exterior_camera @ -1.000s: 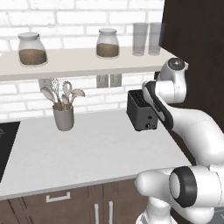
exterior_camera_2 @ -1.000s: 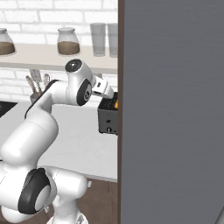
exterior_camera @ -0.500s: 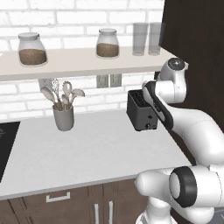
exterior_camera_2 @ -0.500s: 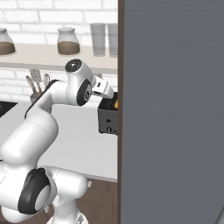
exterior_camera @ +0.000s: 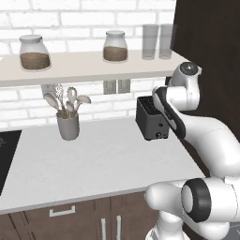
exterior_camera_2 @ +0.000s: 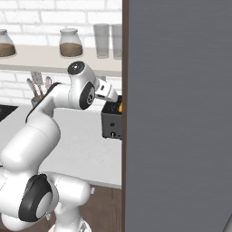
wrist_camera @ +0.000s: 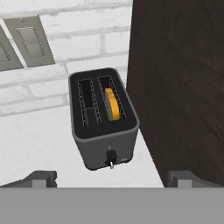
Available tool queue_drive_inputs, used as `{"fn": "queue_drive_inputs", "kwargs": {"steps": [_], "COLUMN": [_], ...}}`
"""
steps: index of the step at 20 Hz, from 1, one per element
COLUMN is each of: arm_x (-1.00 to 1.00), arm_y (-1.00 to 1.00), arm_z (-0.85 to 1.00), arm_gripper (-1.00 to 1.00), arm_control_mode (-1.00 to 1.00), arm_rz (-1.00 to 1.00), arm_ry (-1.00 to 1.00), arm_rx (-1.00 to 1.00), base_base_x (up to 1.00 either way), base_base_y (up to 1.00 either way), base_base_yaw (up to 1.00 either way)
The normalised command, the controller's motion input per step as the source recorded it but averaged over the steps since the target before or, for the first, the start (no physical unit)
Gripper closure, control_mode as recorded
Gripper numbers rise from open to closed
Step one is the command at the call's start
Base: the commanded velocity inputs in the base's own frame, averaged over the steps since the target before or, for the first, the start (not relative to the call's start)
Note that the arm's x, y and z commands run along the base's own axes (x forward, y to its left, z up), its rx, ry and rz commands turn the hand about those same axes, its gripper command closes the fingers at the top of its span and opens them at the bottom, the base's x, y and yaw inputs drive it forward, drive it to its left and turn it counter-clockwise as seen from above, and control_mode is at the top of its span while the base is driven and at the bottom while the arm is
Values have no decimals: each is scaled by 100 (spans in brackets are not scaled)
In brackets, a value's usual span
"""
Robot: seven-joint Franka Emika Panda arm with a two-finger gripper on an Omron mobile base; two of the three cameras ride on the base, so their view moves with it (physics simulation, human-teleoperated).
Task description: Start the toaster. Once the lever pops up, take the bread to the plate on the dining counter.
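Observation:
The black two-slot toaster [wrist_camera: 103,118] stands on the pale worktop against a dark cabinet side, also seen in the left base view [exterior_camera: 152,119] and the right base view [exterior_camera_2: 111,121]. The bread [wrist_camera: 113,104] sits down in the right-hand slot, only its orange-tan top edge showing [exterior_camera_2: 120,107]; the other slot is empty. A small knob [wrist_camera: 110,157] sticks out of the toaster's narrow near end. My gripper [wrist_camera: 113,178] hovers above and in front of that end, open, with nothing between its fingertips [wrist_camera: 41,178]. The plate and the dining counter are out of view.
A tall dark cabinet side [wrist_camera: 183,87] rises right beside the toaster. A grey utensil cup [exterior_camera: 68,125] stands on the worktop [exterior_camera: 93,159] to the left, a black hob [exterior_camera: 7,154] at the far left. A shelf above carries two jars [exterior_camera: 115,47] and glasses [exterior_camera: 151,41].

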Motion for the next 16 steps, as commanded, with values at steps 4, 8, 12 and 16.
{"fn": "queue_drive_inputs", "kwargs": {"steps": [4,8,12,16], "arm_x": [0,0,0,0], "arm_y": [0,0,0,0], "arm_z": [0,0,0,0], "arm_gripper": [-100,-100,-100,-100], "arm_control_mode": [-100,-100,-100,-100], "arm_rz": [0,0,0,0], "arm_ry": [0,0,0,0], "arm_rx": [0,0,0,0], "base_base_x": [0,0,0,0], "base_base_y": [0,0,0,0], "base_base_yaw": [0,0,0,0]}}
